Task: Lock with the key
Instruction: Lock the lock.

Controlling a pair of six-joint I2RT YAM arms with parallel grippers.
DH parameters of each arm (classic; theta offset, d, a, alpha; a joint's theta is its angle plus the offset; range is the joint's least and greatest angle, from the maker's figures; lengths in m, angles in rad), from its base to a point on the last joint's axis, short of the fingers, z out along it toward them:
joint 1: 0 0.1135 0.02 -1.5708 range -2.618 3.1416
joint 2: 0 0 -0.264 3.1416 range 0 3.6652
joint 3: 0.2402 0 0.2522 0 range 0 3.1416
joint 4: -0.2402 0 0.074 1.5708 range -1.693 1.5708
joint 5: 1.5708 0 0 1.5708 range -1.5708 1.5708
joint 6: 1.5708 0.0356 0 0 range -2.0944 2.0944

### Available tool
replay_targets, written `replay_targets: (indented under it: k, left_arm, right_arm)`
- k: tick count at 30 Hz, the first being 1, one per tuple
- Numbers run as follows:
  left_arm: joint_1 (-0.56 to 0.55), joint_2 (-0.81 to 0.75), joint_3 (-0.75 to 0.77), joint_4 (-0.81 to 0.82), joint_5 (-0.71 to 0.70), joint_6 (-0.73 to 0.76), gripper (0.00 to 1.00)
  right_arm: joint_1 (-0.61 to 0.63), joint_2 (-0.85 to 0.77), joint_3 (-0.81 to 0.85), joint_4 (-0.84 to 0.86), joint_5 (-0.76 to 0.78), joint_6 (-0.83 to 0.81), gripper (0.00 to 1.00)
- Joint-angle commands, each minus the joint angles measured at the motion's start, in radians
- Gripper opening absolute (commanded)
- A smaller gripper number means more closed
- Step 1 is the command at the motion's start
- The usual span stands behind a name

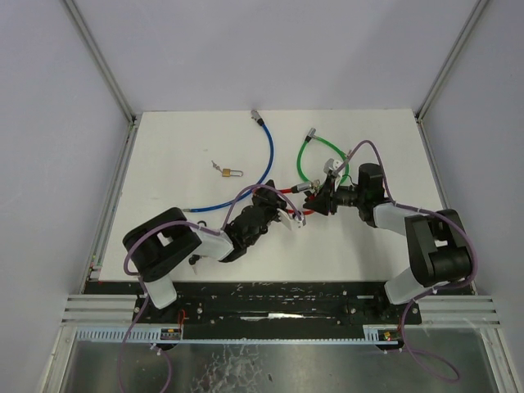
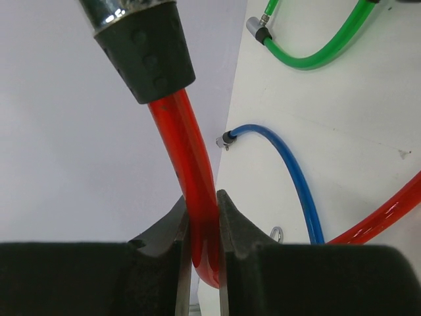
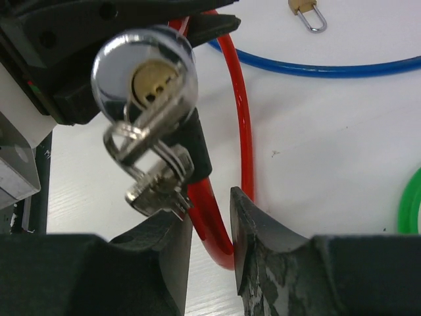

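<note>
Left gripper point(image 2: 202, 212): shut tight on the red cable point(image 2: 179, 141), pinching it a little way below the black collar of the lock head, which it seems to hold up off the tabletop point(image 1: 180, 147).
Right gripper point(image 3: 210, 214): jaws parted. Only the cable's loop shows through the gap, farther off, and as far as I can see it has hold of nothing.
Lock head point(image 3: 143, 69): straight ahead of the right gripper and just above its fingertips, with the brass keyhole turned toward it.
Key point(image 3: 161, 115): looks to be seated in the keyhole. A ring and a spare key point(image 3: 156, 191) dangle from it, hanging just over one finger of the right gripper.
Done so far: the cable is picked up and steadied, and the key appears to be in the lock.
Left to do: probably gripping the key and turning it. I cannot tell whether the key has been turned, or whether the cable's free end is in the head.
Elsewhere: a blue cable point(image 1: 266, 155), a green cable point(image 1: 304, 160) and a small padlock point(image 1: 232, 172) lie on the tabletop, held by neither gripper.
</note>
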Motion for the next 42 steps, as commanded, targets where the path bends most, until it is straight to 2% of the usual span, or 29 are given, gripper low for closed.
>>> replay_targets:
  k: [1, 5, 11, 20, 24, 27, 34, 38, 42]
  left_arm:
    - [-0.005, 0.022, -0.029, -0.008, -0.015, 0.045, 0.00]
    - [-0.008, 0.021, -0.029, -0.005, -0.018, 0.041, 0.00]
    - [-0.009, 0.022, -0.016, -0.024, -0.024, 0.023, 0.00]
    - [-0.006, 0.024, 0.004, -0.056, -0.044, -0.005, 0.00]
    - [-0.006, 0.031, 0.014, -0.064, -0.053, -0.014, 0.00]
    - [-0.007, 0.033, 0.019, -0.065, -0.060, -0.017, 0.00]
    - [-0.006, 0.039, 0.019, -0.062, -0.062, -0.016, 0.00]
    - [-0.006, 0.041, 0.021, -0.063, -0.062, -0.015, 0.00]
    - [-0.007, 0.038, 0.021, -0.069, -0.062, -0.017, 0.00]
  right_arm:
    - [-0.005, -0.054, 0.034, -0.032, -0.025, -0.052, 0.35]
    - [-0.005, -0.074, 0.048, -0.111, -0.023, -0.090, 0.35]
    - [-0.004, -0.099, 0.087, -0.329, 0.000, -0.250, 0.38]
    - [-0.036, -0.085, 0.182, -0.648, 0.000, -0.507, 0.53]
    - [-0.070, -0.088, 0.185, -0.708, 0.002, -0.571, 0.57]
    - [-0.088, -0.101, 0.188, -0.786, 0.048, -0.688, 0.58]
    - [-0.211, -0.189, 0.189, -0.946, 0.069, -0.872, 0.58]
    - [-0.285, -0.260, 0.246, -1.062, 0.024, -0.905, 0.57]
    - [-0.295, -0.307, 0.386, -1.204, -0.076, -0.766, 0.57]
